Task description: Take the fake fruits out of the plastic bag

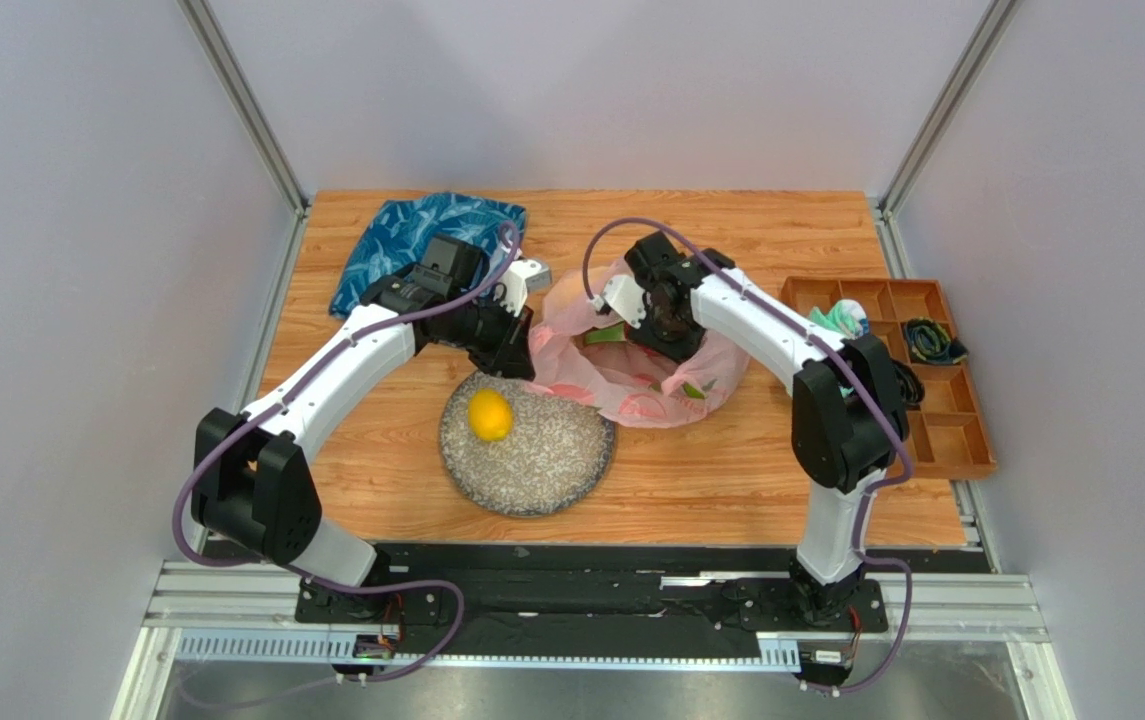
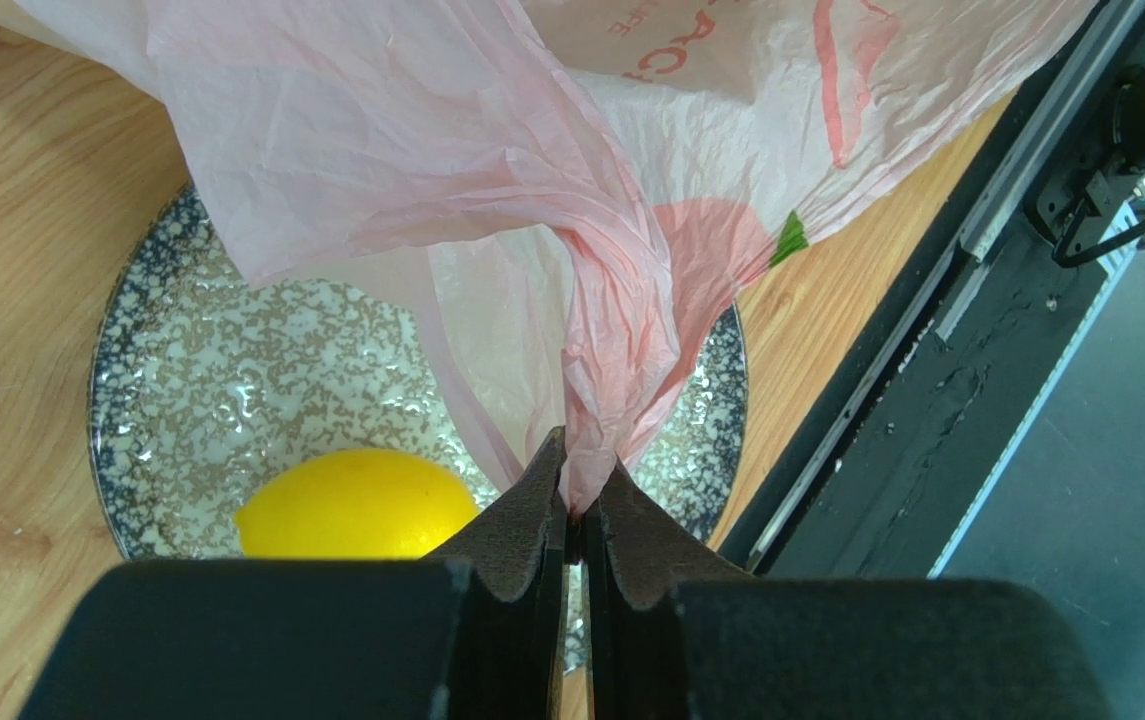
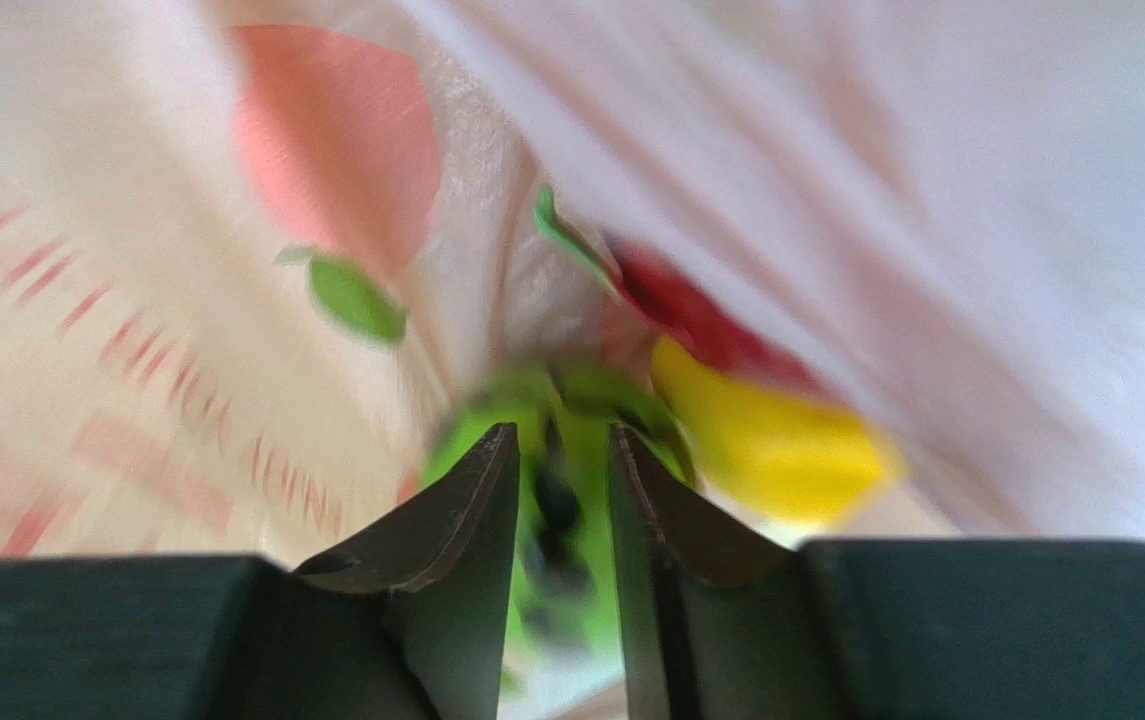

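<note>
My left fingers (image 2: 526, 548) were clenched on a gathered fold of the thin translucent pink plastic bag (image 1: 638, 375), held over the far rim of the speckled grey round plate (image 1: 541, 468), where a glossy yellow plastic fruit (image 1: 490, 416) sat. My right fingers (image 3: 443, 540) were inside the bag, narrowly parted around a blurred green fruit (image 3: 586, 447) beside a yellow one (image 3: 766, 443). Whether they gripped it I could not tell. Pink film crowded them.

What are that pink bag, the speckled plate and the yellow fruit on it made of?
The bag looks like thin plastic film: translucent, crinkled, softly shiny. The plate seems to be glazed ceramic, given its glossy speckled surface, though melamine is possible. The fruit looks like smooth moulded plastic, with an even, glossy yellow skin.
</note>
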You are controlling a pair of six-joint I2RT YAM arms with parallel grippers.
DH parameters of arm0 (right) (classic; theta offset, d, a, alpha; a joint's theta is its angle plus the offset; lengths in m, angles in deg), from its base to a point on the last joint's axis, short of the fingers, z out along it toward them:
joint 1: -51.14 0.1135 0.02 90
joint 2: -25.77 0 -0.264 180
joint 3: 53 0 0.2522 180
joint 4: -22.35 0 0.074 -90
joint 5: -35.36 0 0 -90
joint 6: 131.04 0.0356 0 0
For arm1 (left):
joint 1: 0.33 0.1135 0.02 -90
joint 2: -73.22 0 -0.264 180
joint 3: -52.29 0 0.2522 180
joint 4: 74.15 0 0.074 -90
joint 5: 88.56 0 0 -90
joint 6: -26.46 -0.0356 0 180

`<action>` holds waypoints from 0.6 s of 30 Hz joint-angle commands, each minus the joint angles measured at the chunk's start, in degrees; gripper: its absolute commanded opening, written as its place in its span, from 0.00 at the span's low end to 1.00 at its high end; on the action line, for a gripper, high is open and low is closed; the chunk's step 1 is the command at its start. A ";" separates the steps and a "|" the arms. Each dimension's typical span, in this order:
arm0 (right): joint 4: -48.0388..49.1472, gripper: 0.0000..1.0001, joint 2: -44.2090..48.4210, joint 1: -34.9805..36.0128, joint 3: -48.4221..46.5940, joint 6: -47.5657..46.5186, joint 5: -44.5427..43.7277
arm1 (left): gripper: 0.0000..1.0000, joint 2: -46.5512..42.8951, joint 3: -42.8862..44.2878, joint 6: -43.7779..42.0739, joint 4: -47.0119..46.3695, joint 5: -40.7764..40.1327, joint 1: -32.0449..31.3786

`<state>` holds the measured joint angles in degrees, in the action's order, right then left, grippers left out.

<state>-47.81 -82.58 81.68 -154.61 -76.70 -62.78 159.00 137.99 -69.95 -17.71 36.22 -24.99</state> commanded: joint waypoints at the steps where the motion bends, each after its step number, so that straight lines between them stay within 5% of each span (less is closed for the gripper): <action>1: -5.47 0.31 7.18 -0.13 -9.60 -0.29 12.51 | 0.10 0.79 3.55 -1.67 0.57 -0.42 -0.21; 6: -5.83 0.33 10.88 0.13 -11.47 0.06 26.59 | 0.10 1.50 5.22 -2.20 0.92 -1.47 -0.21; 16: -2.14 0.40 4.39 1.71 -6.71 -0.21 26.60 | 0.11 1.94 6.10 -2.29 1.36 -1.30 -0.21; 18: -2.65 0.38 0.89 1.80 -8.90 0.41 20.65 | 0.10 2.02 6.10 -2.29 1.36 -0.78 -0.21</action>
<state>-51.66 -76.77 83.26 -161.32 -77.71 -38.94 160.77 142.10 -71.20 -16.42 34.34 -24.99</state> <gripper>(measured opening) 0.395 0.106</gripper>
